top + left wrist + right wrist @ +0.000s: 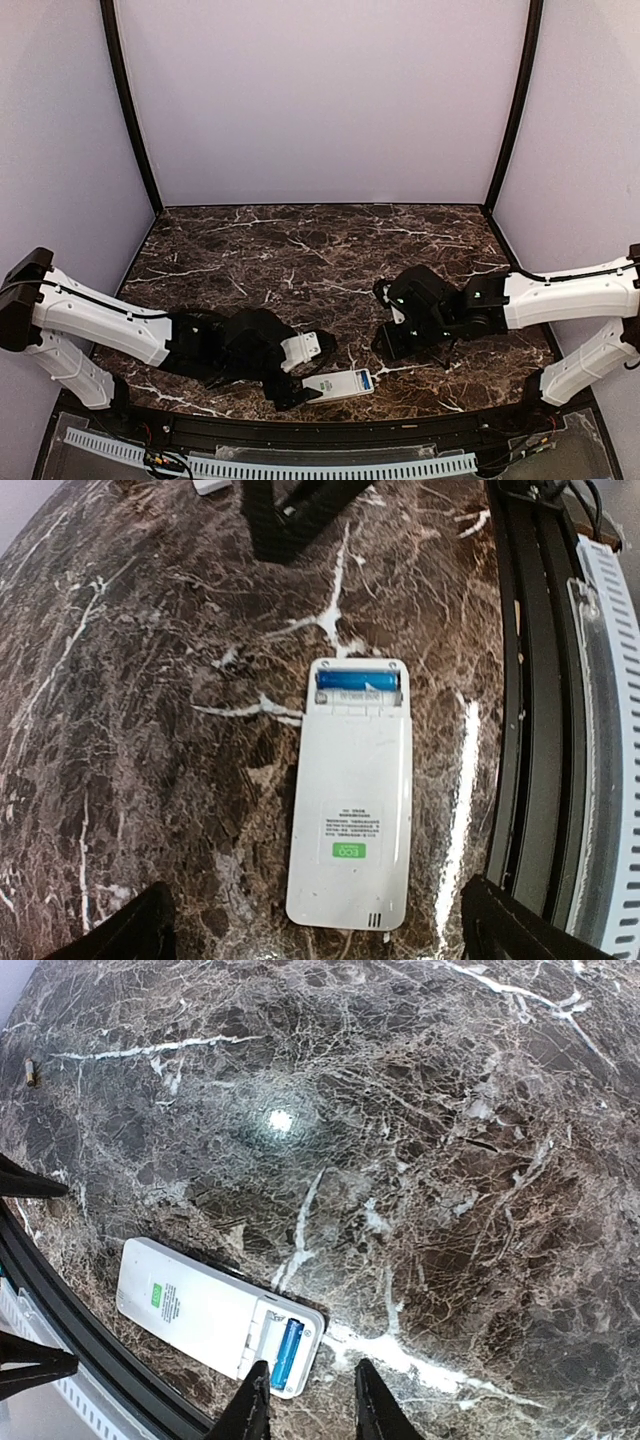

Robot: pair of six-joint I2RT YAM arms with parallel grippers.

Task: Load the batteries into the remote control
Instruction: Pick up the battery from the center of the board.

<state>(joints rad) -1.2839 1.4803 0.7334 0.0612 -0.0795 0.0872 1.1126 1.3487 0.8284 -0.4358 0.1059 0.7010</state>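
Remote control [338,385] lies back-up on the bench [300,250], close to the near edge and roughly midway between the two arms. Its battery bay [358,692] at the right end is uncovered, and one blue battery [355,680] sits in the slot nearest that end. A green mark [349,851] shows toward the left end. The left hand [302,372] is just left of the remote, released, its fingers [140,930] spread wider than the remote's left end and not touching it. The right hand [312,1400] is by the bay end, on its far right, released, fingers [250,1410] slightly parted with nothing between them.
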